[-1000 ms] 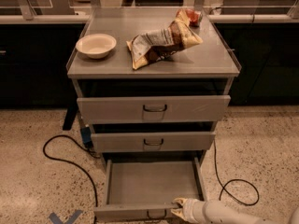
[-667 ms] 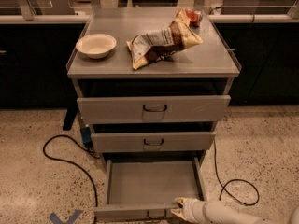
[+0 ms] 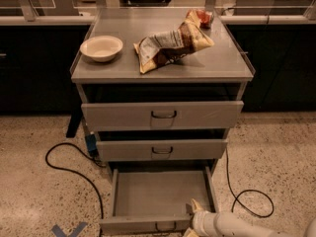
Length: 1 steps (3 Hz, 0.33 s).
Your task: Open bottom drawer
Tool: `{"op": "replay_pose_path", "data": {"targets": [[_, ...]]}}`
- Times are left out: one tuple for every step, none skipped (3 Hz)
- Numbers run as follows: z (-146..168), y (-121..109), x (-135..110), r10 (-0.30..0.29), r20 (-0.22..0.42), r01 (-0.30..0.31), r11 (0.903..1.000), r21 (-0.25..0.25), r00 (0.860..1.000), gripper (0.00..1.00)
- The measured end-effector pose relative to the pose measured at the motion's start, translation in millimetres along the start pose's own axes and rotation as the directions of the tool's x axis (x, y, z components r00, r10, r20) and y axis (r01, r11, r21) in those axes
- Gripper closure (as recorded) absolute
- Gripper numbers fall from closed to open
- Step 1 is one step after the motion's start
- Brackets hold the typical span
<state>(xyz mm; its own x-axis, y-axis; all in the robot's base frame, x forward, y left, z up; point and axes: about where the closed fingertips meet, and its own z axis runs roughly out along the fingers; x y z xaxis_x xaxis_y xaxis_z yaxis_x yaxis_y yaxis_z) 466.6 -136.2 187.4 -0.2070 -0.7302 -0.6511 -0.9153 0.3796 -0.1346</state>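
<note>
The bottom drawer (image 3: 163, 194) of the grey metal cabinet stands pulled far out over the floor, its inside bare. Its shallow front (image 3: 128, 225) with a small dark wire handle (image 3: 166, 227) is at the bottom edge of the camera view. My gripper (image 3: 192, 215) on the white arm (image 3: 232, 224) is at the drawer's front right corner, its pale fingers (image 3: 194, 206) against the front edge right of the handle. The top drawer (image 3: 163, 115) and middle drawer (image 3: 162, 150) stand slightly out.
On the cabinet top (image 3: 227, 58) lie a white bowl (image 3: 101, 48), a crumpled chip bag (image 3: 170, 44) and a red can (image 3: 203, 17). Black cables (image 3: 74, 169) loop on the speckled floor at left, and another cable (image 3: 252, 201) at right. Dark counters stand behind.
</note>
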Motion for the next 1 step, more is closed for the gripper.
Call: {"op": "replay_pose_path", "data": {"targets": [[0.0,0.0,0.0,0.000,0.000,0.000,1.0000,0.000,1.000,0.00]]}}
